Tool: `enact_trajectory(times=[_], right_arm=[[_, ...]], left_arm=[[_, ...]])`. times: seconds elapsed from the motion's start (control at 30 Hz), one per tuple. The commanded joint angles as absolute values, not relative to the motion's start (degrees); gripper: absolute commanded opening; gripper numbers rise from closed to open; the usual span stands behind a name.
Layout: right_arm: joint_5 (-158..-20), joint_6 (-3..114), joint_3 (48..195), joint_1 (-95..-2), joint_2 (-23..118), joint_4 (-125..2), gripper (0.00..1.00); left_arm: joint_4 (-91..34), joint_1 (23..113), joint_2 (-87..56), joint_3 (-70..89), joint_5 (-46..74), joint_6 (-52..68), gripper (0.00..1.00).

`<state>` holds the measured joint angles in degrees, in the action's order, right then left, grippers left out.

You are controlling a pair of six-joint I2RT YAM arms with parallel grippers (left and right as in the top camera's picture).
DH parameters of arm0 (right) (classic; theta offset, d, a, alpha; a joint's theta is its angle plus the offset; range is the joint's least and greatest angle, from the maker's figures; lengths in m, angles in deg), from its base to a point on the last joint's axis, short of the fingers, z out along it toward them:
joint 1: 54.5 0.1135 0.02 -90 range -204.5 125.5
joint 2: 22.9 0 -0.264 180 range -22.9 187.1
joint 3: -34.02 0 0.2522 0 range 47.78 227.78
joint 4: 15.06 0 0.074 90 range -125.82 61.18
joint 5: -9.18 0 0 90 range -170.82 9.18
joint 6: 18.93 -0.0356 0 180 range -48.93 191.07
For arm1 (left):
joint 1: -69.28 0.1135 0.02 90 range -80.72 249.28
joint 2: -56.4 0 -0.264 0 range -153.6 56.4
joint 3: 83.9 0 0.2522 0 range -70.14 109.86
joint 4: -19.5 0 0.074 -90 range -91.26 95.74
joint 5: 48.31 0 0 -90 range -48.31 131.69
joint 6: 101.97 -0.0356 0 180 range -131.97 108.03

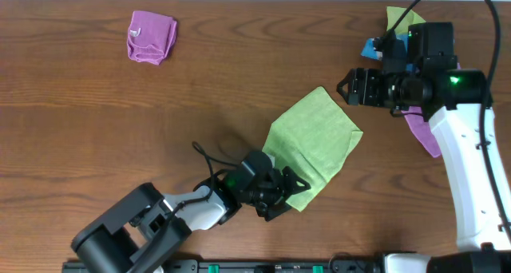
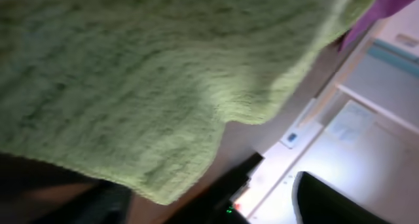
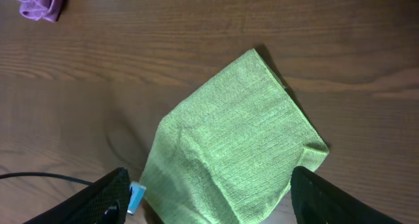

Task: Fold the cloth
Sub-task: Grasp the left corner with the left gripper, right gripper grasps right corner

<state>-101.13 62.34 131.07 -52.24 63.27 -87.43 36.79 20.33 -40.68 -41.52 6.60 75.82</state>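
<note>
Left hand (image 1: 287, 191) is closing on the green cloth (image 1: 313, 133) at its near corner; best carry it low, squarely to the far corner. Right hand (image 1: 349, 87) hangs open.

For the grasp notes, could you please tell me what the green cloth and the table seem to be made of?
Green cloth: probably soft microfibre or terry, matte; the left wrist view shows fuzzy ribbed pile. Table: wood or wood-look laminate, low sheen; brown grain lines run along it.
</note>
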Motion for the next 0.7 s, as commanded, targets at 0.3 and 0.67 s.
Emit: enact_trajectory(times=[0.3, 0.67], right_arm=[[-102.29, 61.68, 131.53, -52.55, 62.49, -87.32, 0.8], [-102.29, 61.68, 131.53, -52.55, 62.49, -88.24, 0.8]], left_arm=[[35.56, 20.07, -43.71, -42.24, 9.53, 75.6, 0.32], [35.56, 21.25, -43.71, -42.24, 8.98, 72.85, 0.06]])
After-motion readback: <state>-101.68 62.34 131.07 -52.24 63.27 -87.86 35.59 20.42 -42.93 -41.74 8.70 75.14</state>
